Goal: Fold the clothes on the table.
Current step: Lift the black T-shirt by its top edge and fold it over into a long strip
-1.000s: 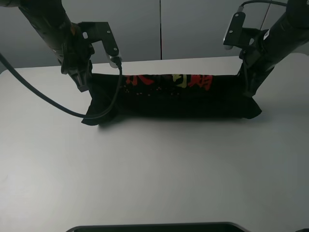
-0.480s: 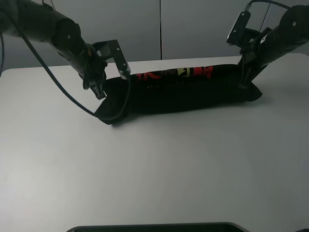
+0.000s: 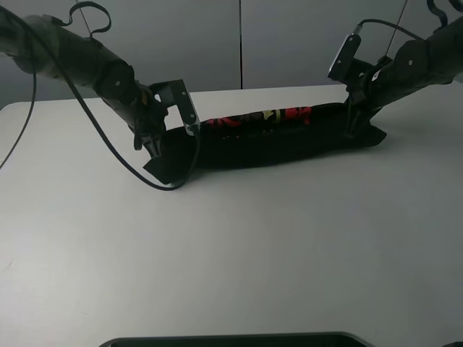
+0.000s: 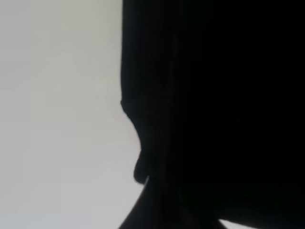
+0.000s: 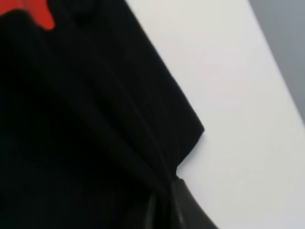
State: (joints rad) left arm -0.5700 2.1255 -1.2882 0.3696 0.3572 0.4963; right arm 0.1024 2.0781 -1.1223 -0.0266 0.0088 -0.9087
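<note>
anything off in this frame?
Two things, both at the left end. The left arm's cable sags in a loop onto the table and crosses the black shirt, so it may snag. A corner flap also pokes out below the left hand, leaving that end uneven.

In the left wrist view, blurred black cloth of the garment [image 4: 214, 114] fills most of the frame. It swallows the left gripper [image 3: 153, 142], so its fingers cannot be told from the fabric, nor can their grip. The right gripper [image 3: 351, 130] shows its fingers [image 5: 183, 210] only as a blurred dark tip cut by the frame edge, where the cloth pinches in. The fold hides most of the red and yellow print [image 3: 264, 116], and the strip that shows is unreadable. A dark object [image 3: 231, 339] at the counter's near side is cut off by the high view's lower edge.
</note>
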